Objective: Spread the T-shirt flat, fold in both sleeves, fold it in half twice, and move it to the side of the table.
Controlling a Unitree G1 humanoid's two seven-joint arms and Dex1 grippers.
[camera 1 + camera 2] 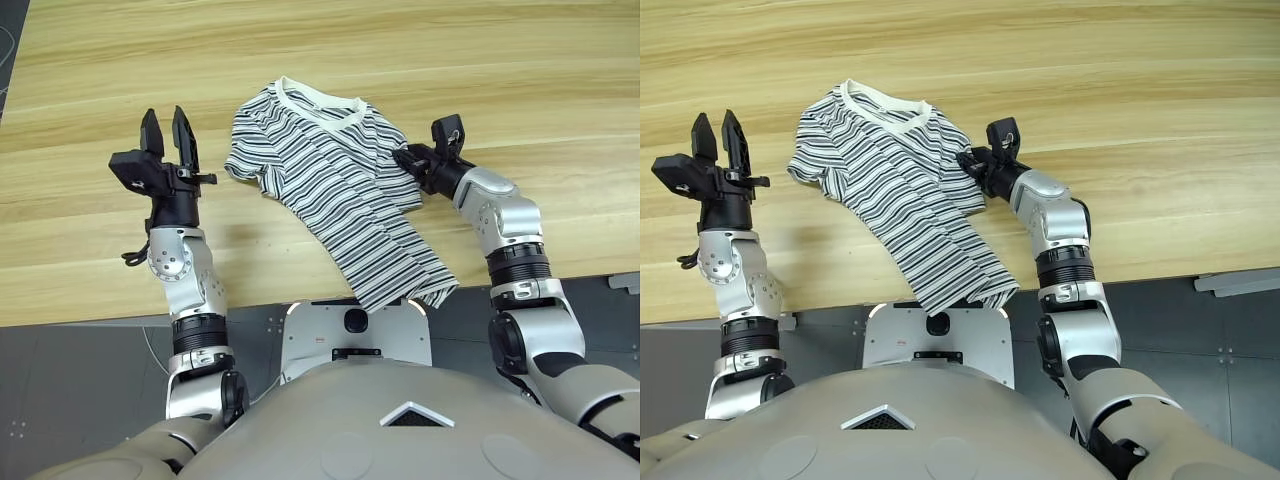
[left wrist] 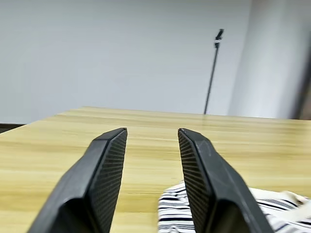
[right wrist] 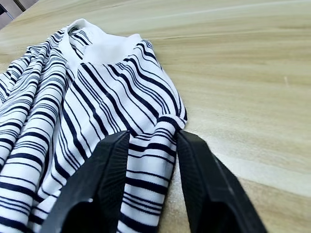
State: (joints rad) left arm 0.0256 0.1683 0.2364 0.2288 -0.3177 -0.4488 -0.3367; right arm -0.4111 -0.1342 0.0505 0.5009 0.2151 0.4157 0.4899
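A black-and-white striped T-shirt (image 1: 330,190) with a white collar lies slantwise and rumpled on the wooden table (image 1: 520,60), its hem reaching the near edge. My left gripper (image 1: 165,112) is raised above the table to the left of the shirt's left sleeve, open and empty; the shirt's edge (image 2: 194,208) lies to the right of its fingers. My right gripper (image 1: 410,162) rests low at the shirt's right sleeve (image 3: 150,150). Its fingers stand apart, open, with the striped sleeve fabric lying between them.
Bare wood stretches behind the shirt and to both sides. The table's near edge (image 1: 100,318) runs beneath the arms, with grey floor below it. A thin stand (image 2: 212,73) rises in the room beyond the table.
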